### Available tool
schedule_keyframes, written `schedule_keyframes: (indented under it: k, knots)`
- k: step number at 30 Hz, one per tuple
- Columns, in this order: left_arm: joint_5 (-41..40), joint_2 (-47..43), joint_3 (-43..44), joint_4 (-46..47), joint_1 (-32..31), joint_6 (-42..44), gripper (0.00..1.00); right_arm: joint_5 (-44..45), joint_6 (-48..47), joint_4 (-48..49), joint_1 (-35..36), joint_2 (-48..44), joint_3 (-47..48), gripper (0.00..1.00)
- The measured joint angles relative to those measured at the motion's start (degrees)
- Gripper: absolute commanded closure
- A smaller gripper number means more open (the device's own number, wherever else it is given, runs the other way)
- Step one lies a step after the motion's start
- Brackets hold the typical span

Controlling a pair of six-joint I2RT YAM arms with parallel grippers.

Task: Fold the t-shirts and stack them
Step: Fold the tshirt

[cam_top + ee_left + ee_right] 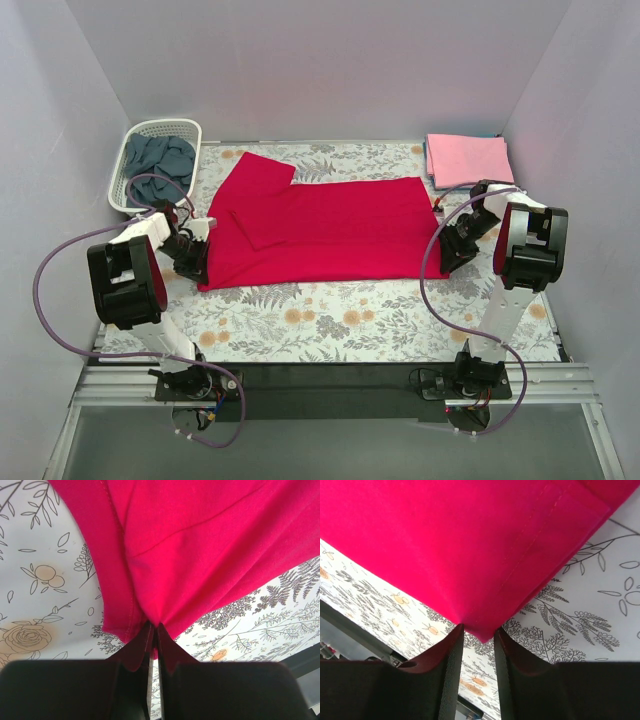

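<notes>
Your left hand was clenched on one near corner of the red t-shirt, a pinch of hem bunched between its fingers. Your right hand stood released, fingers apart, the other near corner poking just between their tips. The shirt lay spread on the floral cloth over the worktop, stretching away ahead of both hands. The fold appeared to hinge on matching grips. The right hand would do best to reach a little further over its corner, past the stitched hem, before closing. Both corners should then rise level and together, so the near edge travels taut. The pink t-shirt lay folded beyond the right hand. The slate-blue t-shirt sat in the basket beyond the left.
</notes>
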Motion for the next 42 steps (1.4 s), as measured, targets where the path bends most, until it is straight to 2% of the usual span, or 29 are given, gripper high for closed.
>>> schedule_keyframes:
  k: [2,9,10,11,12,13,15,19,20,23,25,26,27,29,33,37,42]
  knots:
    - [-0.02,0.00,-0.02,0.00,0.00,0.42,1.00,0.15,-0.52,-0.02,0.00,0.00,-0.52,0.99]
    - [-1.51,-4.72,-5.07,-0.04,0.83,4.44,1.00,5.97,-3.58,-0.02,-1.05,-4.13,-7.13,0.99]
    - [-1.57,-5.01,-5.55,-0.11,0.85,4.76,0.89,6.21,-4.13,-0.07,-1.11,-4.76,-8.24,0.90]
    - [-1.53,-5.07,-5.95,-0.57,0.85,5.25,0.80,6.56,-4.57,-0.22,-1.11,-5.33,-9.31,0.73]
    - [-1.22,-5.07,-5.95,-1.01,0.85,5.60,0.70,6.64,-4.74,-0.48,-1.11,-5.53,-9.90,0.62]
    - [-1.09,-5.09,-5.90,-1.31,0.85,5.84,0.67,6.58,-4.83,-0.90,-1.11,-5.53,-10.05,0.49]
    - [-0.39,-5.11,-5.25,-2.91,0.90,6.03,0.63,5.84,-5.05,-2.29,-1.09,-5.84,-9.97,0.47]
    - [3.93,-5.60,7.30,-7.61,0.31,4.46,0.58,5.73,-6.03,-3.45,-1.22,-6.38,-7.65,0.43]
    - [5.09,-5.70,11.04,-7.63,-0.66,3.28,0.55,5.62,-5.97,-3.52,-1.22,-6.75,-6.78,0.43]
    - [6.67,-5.84,14.82,-5.53,-5.29,-0.07,0.49,4.33,-5.53,-3.89,-1.22,-8.22,-3.63,0.43]
    - [7.34,-5.70,14.93,-4.02,-9.33,-2.69,0.52,3.50,-4.98,-3.85,-1.22,-9.35,-2.05,0.43]
    - [7.52,-5.49,14.67,-3.23,-11.58,-3.89,0.64,2.95,-4.68,-3.89,-1.22,-10.03,-1.53,0.42]
    - [7.54,-5.14,14.32,-2.36,-13.77,-6.10,0.69,2.69,-4.46,-3.96,-1.22,-10.45,-1.27,0.42]
    - [7.30,-4.07,13.42,-0.15,-17.84,-9.40,0.71,2.10,-4.17,-4.04,-1.22,-10.97,-1.07,0.41]
    - [4.17,-0.46,12.35,3.02,-22.93,-14.88,0.71,1.55,-4.00,-4.63,-1.22,-10.99,-1.07,0.41]
    - [0.24,2.97,11.65,4.90,-25.22,-18.62,0.66,1.57,-4.04,-4.74,-1.22,-11.02,-1.07,0.40]
    - [-3.45,4.20,10.29,6.47,-26.82,-21.11,0.64,1.60,-4.13,-4.76,-1.22,-11.02,-1.07,0.40]
